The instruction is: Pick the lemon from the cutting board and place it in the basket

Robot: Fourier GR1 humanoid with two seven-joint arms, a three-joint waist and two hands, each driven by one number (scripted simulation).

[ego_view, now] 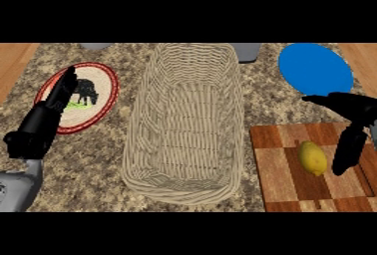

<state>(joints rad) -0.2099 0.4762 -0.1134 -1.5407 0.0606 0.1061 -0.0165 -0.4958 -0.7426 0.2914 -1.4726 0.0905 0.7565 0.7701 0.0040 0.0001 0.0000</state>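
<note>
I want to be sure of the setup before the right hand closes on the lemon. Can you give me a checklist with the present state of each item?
1. Lemon lies on the cutting board: ok.
2. Right hand beside the lemon, fingers straight and open: ok.
3. Lemon already held: not ok, nothing curls round it.
4. Basket has nothing inside: ok.
5. Left hand rests over the patterned plate, away from the basket: ok.

Speckled granite counter (103,149); bare wood strips (15,64) at both far corners.
</note>
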